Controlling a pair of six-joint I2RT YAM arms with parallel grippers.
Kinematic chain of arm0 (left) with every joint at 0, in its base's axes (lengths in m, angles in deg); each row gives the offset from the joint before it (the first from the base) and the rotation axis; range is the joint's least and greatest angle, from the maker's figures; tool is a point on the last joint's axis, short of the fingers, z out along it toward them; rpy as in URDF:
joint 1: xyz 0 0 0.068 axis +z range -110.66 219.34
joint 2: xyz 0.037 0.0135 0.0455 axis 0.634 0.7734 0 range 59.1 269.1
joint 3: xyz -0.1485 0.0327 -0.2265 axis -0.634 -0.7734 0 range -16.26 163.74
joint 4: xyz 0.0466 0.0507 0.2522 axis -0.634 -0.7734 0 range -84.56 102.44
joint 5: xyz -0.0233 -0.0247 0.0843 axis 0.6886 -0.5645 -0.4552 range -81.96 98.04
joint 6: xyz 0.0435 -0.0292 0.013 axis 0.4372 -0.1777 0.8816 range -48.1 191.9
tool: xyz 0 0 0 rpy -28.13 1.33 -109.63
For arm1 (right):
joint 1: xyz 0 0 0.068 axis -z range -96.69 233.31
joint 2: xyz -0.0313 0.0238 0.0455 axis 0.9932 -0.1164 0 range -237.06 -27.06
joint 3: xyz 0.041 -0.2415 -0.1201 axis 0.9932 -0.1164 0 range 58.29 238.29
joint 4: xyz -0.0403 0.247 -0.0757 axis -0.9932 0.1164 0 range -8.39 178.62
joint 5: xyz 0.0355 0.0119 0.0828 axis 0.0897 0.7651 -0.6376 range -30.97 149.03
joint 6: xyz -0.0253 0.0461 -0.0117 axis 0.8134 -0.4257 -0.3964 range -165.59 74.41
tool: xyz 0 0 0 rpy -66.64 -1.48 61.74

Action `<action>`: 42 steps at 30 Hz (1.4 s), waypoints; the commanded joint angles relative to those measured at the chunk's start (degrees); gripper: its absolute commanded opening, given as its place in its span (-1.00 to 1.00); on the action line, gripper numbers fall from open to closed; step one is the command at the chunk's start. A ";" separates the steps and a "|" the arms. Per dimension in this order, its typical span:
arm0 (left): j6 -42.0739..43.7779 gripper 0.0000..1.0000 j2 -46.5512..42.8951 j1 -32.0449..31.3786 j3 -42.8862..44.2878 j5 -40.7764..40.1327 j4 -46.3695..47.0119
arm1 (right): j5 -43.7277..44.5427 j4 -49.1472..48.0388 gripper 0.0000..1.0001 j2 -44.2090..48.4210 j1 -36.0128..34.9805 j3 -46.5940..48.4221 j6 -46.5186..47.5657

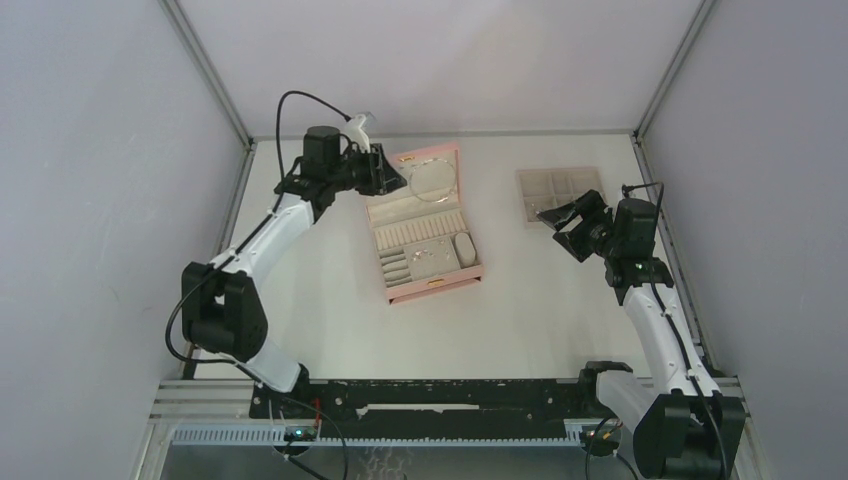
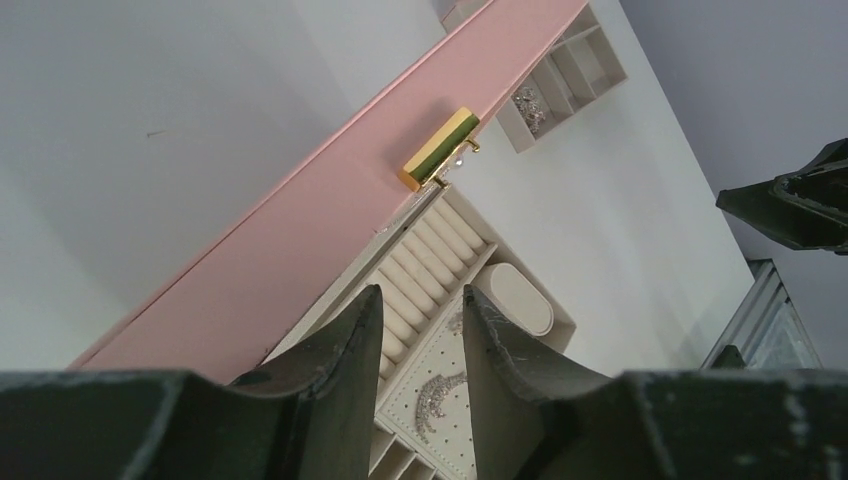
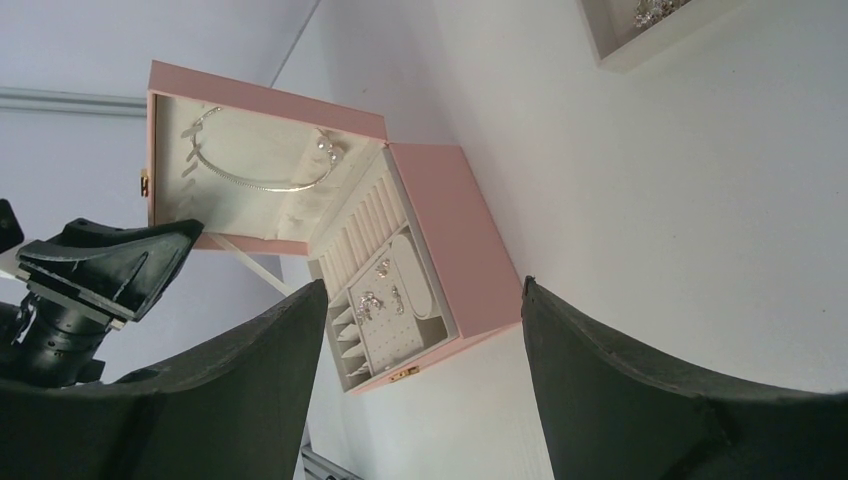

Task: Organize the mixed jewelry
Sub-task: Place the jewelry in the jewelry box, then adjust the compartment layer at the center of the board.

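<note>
The pink box stands open at mid-table, its lid raised. A thin silver necklace hangs looped inside the lid. Small silver pieces lie on the beige perforated pad in the box's base, also in the right wrist view. More silver bits sit in the beige compartment tray at the back right. My left gripper hovers at the lid's left edge, open and holding nothing. My right gripper is wide open and empty, just in front of the tray.
A gold clasp sits on the lid's rim, close ahead of the left fingers. Grey walls enclose the table on three sides. The arms' base rail runs along the near edge.
</note>
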State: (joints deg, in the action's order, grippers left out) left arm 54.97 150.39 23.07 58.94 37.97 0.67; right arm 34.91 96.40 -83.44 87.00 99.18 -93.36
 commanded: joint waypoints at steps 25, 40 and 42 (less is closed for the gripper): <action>27.12 0.07 -19.71 -17.08 9.72 -34.41 -27.77 | 52.37 29.34 0.71 0.66 -33.56 16.81 24.93; 13.13 0.99 -25.59 -14.12 2.42 -54.94 -23.65 | 28.62 24.64 0.29 -2.50 -3.43 11.12 6.06; 10.45 0.99 -24.93 -11.61 3.61 -50.64 -26.31 | 29.29 25.06 0.37 -9.07 -1.81 15.47 4.11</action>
State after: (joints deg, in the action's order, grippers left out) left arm 72.93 125.67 7.71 59.95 -13.07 -23.14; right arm 70.89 124.57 -82.53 82.39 108.27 -83.61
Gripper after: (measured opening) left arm 0.996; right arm 0.652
